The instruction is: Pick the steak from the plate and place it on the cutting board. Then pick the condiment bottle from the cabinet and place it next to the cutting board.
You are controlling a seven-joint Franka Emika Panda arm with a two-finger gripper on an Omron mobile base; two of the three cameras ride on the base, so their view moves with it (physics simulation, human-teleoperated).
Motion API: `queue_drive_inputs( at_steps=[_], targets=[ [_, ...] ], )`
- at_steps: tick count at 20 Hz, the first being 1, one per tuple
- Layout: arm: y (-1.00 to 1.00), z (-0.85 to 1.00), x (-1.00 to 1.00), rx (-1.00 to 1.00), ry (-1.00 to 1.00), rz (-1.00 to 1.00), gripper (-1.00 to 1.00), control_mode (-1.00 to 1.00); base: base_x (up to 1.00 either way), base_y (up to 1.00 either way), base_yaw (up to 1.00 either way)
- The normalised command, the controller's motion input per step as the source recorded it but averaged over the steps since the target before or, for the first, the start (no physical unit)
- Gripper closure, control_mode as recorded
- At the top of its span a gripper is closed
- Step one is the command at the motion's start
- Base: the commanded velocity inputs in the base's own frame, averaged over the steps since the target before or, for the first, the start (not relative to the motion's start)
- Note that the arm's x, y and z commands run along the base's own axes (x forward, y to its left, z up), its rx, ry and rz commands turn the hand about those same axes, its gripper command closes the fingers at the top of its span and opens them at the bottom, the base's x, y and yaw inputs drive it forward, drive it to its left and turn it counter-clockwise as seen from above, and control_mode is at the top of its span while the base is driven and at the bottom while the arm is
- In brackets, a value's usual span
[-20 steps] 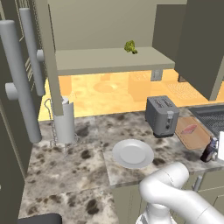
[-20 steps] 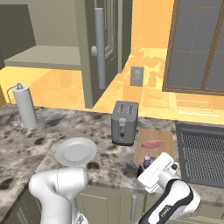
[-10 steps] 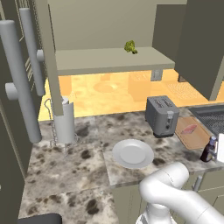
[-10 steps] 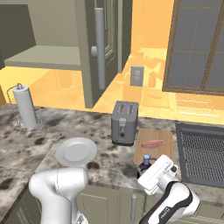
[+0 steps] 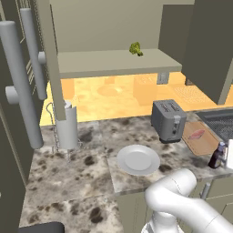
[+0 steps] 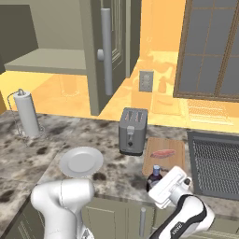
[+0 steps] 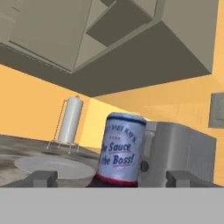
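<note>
Now the tool (image 7: 111,179) is sitting with its fingers apart, flanking the upright condiment bottle (image 7: 120,149), which is standing on the worktop (image 6: 116,175) at the cutting board's (image 6: 164,158) 6 o'clock edge, steak (image 6: 162,153) lying on it.

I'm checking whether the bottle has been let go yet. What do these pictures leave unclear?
- Grip: in the hand view the fingers flank the condiment bottle, contact unclear.
- Bottle base: hidden by the robot's hand in the right base view.
- Gripper: cut off at the left base view's right edge.
</note>
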Motion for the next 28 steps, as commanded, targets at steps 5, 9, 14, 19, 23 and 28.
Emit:
queue_drive_inputs(
  at_steps=[5, 9, 14, 19, 23, 28],
  targets=[
    [-0.3, 0.18, 0.0, 0.0, 0.04, 0.0, -1.0, -1.0, 0.0, 0.0, 0.0],
    [-0.25, 0.36, -0.05, 0.0, 0.05, 0.0, -1.0, -1.0, 0.0, 0.0, 0.0],
    [-0.15, 0.48, -0.22, 0.0, 0.0, 0.0, -1.0, -1.0, 0.0, 0.0, 0.0],
    [-0.1, 0.52, -0.3, 0.0, 0.02, 0.0, -1.0, -1.0, 0.0, 0.0, 0.0],
    [-0.16, 0.69, -0.28, 0.0, 0.04, 0.0, -1.0, -1.0, 0.0, 0.0, 0.0],
    [-0.22, 0.79, -0.18, 0.0, 0.05, 0.0, -1.0, -1.0, 0.0, 0.0, 0.0]
  ],
)
